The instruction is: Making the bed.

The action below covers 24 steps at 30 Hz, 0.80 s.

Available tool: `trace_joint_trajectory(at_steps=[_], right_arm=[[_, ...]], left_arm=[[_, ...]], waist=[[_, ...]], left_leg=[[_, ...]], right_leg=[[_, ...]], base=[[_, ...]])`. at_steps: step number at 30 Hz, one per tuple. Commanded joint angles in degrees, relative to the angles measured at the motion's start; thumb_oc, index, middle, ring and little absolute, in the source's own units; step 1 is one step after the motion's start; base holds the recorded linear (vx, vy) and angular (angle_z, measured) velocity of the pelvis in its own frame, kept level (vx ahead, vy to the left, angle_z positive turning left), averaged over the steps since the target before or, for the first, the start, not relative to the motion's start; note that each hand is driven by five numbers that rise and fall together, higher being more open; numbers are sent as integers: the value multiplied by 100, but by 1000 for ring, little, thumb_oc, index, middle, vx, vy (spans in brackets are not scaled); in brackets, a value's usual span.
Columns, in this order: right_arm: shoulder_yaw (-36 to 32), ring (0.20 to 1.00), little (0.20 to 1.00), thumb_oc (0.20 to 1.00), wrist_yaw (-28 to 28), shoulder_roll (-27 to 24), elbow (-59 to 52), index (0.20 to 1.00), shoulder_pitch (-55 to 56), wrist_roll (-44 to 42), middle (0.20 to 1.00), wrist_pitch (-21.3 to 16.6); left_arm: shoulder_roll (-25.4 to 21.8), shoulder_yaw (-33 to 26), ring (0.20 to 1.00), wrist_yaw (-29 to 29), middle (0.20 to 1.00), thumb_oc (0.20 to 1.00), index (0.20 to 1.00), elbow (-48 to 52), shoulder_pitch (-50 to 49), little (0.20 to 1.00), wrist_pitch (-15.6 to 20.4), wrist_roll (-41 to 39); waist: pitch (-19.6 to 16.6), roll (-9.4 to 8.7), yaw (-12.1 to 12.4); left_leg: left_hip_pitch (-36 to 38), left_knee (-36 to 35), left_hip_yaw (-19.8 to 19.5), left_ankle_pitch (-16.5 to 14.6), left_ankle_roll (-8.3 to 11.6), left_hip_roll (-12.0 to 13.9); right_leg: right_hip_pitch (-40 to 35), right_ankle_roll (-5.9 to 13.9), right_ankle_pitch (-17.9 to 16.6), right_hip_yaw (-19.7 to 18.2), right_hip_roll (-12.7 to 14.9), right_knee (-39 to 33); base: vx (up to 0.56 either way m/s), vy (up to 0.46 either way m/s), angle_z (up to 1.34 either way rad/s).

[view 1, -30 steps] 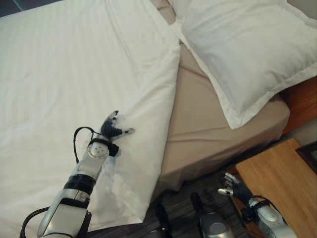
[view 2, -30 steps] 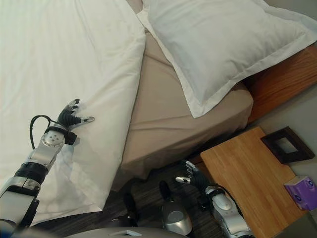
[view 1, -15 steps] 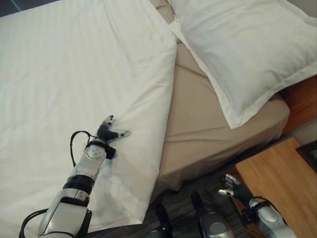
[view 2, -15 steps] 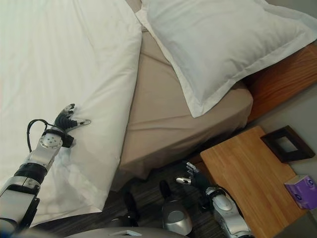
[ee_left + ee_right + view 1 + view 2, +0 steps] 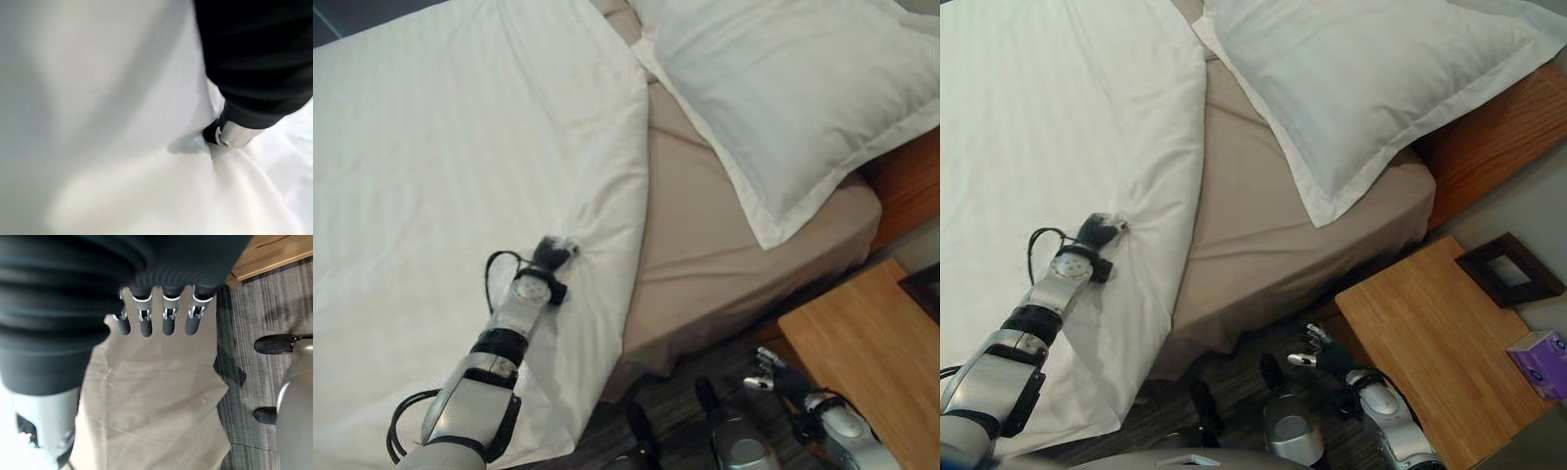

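A white duvet covers the bed's left part, and its folded edge runs down the middle. Beside that edge lies bare tan sheet, with a large white pillow at the head. My left hand rests on the duvet close to its edge, fingers curled into a bunch of the cloth. The left wrist view has the duvet gathered into folds at one finger. My right hand hangs low beside the bed over the floor, fingers straight and holding nothing.
A wooden nightstand stands at the right of the bed, with a dark picture frame and a purple tissue box on it. A wooden headboard rises behind the pillow. Dark carpet lies beneath the right hand.
My left hand has slid toward the duvet's edge, and its spread fingers have curled into the cloth. The right hand has barely moved. The camera has shifted slightly.
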State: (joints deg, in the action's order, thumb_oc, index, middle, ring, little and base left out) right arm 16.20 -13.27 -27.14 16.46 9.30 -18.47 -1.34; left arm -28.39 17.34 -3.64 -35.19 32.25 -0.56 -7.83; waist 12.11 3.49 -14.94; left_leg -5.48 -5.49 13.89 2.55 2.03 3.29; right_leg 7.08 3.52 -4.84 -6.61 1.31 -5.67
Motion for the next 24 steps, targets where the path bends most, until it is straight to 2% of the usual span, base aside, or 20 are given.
trace_joint_trajectory(at_steps=[1,6,9,11,14,15,16,24], right_arm=[[70,1000,1000,1000,-51,-128,-204,1000,-125,-18,1000,-175],[233,1000,1000,1000,56,-100,-53,1000,-335,53,1000,-193],[282,1000,1000,1000,97,-117,-51,1000,-383,82,1000,-203],[317,1000,1000,1000,133,-120,-76,1000,-352,51,1000,-214],[327,1000,1000,1000,162,-115,-82,1000,-323,31,1000,-226],[333,1000,1000,1000,173,-116,-74,1000,-321,16,1000,-236],[330,1000,1000,1000,198,-124,-77,1000,-304,-5,1000,-255],[226,1000,1000,1000,173,-210,49,1000,-108,89,1000,-257]], left_arm=[[316,377,200,264,200,200,200,356,654,200,724,-1108],[896,999,200,286,200,200,200,1234,1244,200,920,-1929],[1177,1190,200,322,200,200,200,1366,1283,200,961,-2197],[1605,1446,200,443,200,200,200,1511,1137,200,932,-2570],[1734,1560,200,525,200,200,200,1563,991,200,939,-2651],[1793,1607,282,556,282,282,282,1532,927,282,929,-2650],[1843,1628,1000,563,1000,1000,1000,1495,858,1000,915,-2655],[1591,1648,1000,769,1000,1000,1000,2101,761,1000,908,-2959]], waist=[[-104,-33,1],[-175,62,-83],[-202,88,-126],[-232,118,-224],[-252,132,-277],[-257,140,-310],[-259,149,-339],[-309,289,-363]], left_leg=[[570,49,8,-91,284,43],[618,49,14,-122,263,1],[644,49,37,-140,254,-9],[700,49,99,-169,240,-20],[726,49,138,-183,232,-23],[741,49,162,-191,229,-34],[748,49,194,-198,227,-40],[778,49,174,-193,232,-62]], right_leg=[[44,374,79,60,59,67],[6,404,68,65,93,67],[-3,416,69,43,97,67],[-24,420,70,-5,101,67],[-37,419,75,-51,100,67],[-38,415,72,-73,98,67],[-36,416,70,-100,95,67],[-83,404,71,-96,112,67]], base=[[6,-3,10],[1,-1,1],[0,0,0],[0,0,0],[4,4,-2],[1,11,-9],[-3,12,-9],[-7,2,-10]])
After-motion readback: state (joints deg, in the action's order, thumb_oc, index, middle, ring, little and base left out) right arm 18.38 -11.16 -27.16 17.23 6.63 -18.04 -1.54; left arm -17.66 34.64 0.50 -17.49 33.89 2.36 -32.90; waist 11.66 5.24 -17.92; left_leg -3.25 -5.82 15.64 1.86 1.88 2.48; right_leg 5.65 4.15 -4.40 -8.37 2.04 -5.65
